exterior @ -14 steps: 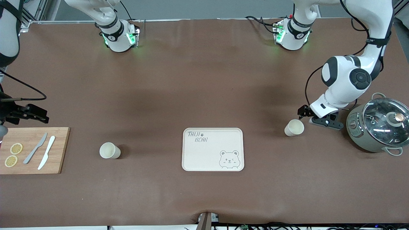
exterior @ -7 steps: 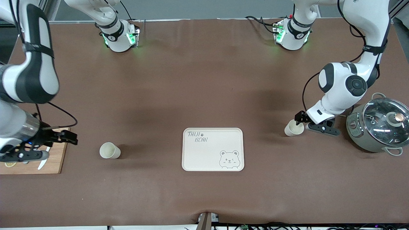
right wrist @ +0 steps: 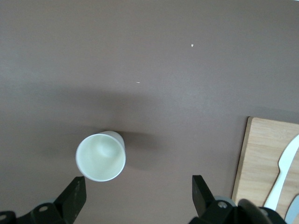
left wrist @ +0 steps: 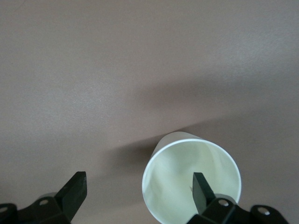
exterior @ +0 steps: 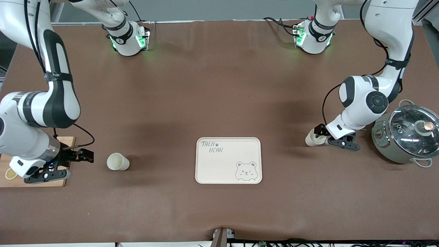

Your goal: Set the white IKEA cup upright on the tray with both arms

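Since half a second earlier, I had brought the right gripper off the cutting board toward its cup, and eased the left gripper down onto the other cup.

Nearest the front camera, the right gripper hung well above and to one side of the white cup at the right arm's end of the bench, jaws spread and empty. In the right wrist view the cup stood upright ahead of the right gripper, not yet between the fingers and off toward one of them. I judged it needed re-centring before closing.

The tray lay bare between the two cups, holding neither.

Farther back, the second cup stood upright beside the pot. The left wrist view showed the left gripper with jaws spread, one finger inside the second cup's mouth and one outside. I meant to pinch the wall gently, then lift straight up, clear of the pot.
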You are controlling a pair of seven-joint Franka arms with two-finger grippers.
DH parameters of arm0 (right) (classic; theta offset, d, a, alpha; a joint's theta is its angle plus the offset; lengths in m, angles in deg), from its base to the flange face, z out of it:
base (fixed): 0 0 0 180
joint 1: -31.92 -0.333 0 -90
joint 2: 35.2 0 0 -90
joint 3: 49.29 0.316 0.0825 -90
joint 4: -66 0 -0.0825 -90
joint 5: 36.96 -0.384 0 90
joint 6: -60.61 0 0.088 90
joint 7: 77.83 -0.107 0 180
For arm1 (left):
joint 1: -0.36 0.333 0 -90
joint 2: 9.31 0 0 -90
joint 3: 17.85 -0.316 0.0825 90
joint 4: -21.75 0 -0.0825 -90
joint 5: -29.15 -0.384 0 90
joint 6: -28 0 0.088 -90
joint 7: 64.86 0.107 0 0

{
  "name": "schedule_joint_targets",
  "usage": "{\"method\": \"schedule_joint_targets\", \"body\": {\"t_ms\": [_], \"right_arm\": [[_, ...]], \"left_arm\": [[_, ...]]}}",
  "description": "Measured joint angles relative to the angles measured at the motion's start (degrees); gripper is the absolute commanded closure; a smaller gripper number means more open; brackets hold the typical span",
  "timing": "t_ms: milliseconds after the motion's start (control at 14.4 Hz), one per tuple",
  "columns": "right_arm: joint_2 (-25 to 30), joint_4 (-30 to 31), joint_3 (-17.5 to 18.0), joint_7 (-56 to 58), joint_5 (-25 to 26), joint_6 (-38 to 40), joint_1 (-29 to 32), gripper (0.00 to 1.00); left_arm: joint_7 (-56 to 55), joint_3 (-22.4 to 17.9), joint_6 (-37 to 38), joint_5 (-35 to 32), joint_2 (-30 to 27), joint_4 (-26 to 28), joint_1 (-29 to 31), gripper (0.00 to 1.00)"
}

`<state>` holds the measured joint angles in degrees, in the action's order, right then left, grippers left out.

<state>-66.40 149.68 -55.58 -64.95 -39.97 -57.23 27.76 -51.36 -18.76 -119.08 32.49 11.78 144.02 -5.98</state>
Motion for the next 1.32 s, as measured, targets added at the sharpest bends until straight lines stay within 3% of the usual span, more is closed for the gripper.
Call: {"method": "schedule_joint_targets", "body": {"t_ms": [623, 693, 1039, 1316], "right_arm": [[-3.95, 2.73, 0.37, 4.40, -0.02, -5.37, -0.83, 0.00], [-3.98, 3.05, 0.38, 4.56, -0.02, -5.40, -0.96, 0.00], [-4.55, 4.28, 0.39, 4.92, -0.02, -6.23, -1.16, 0.00], [-5.58, 7.43, 0.44, 5.05, -0.02, -12.24, -1.82, 0.00]], "left_arm": [[0.00, 0.00, -1.02, 0.00, 2.56, -0.41, 0.18, 0.00], [-0.06, 0.00, -1.48, 0.01, 2.98, -0.53, 0.18, 0.99], [-3.98, 0.16, -1.96, 1.23, 3.84, -0.62, -0.17, 1.00], [-4.64, 0.53, -2.11, 1.25, 3.84, -0.73, -0.29, 1.00]]}}
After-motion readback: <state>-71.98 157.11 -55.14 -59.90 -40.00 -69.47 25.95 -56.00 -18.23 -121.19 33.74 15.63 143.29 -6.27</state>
